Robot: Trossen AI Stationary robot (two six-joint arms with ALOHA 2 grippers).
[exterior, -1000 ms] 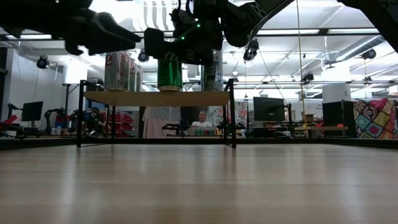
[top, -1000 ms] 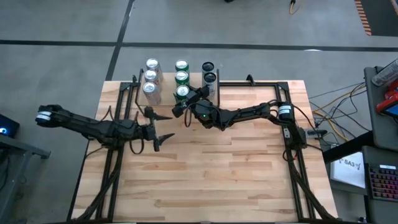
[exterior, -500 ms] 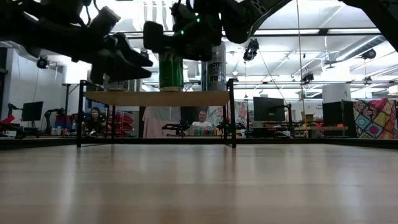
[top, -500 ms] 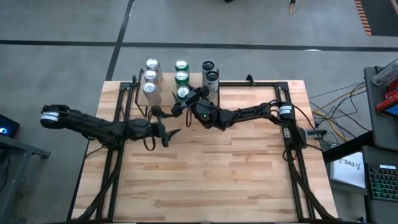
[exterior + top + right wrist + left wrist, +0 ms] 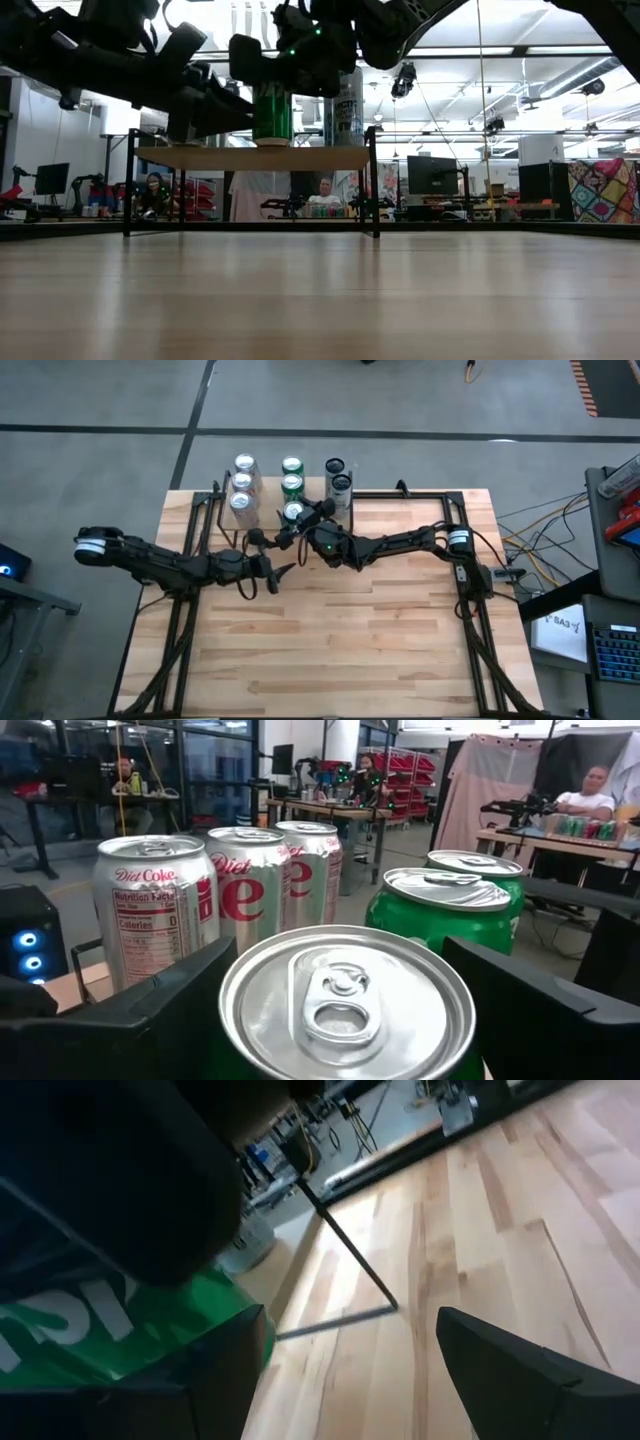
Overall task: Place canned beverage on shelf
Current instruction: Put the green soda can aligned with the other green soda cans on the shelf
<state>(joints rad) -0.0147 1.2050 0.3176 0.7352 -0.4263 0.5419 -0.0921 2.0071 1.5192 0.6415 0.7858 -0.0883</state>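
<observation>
The right gripper (image 5: 293, 523) grips a green can (image 5: 271, 112) at the shelf (image 5: 255, 158) near edge, while the left gripper (image 5: 270, 565) hovers just left, fingers apart.

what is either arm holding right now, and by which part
The right gripper has its jaws either side of a green can on the shelf, around its upper body. The left gripper holds nothing.

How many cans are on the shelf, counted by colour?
Silver cans: 3
Green cans: 3
Dark cans: 2
Total: 8, including the front green can between the right gripper's fingers.
</observation>
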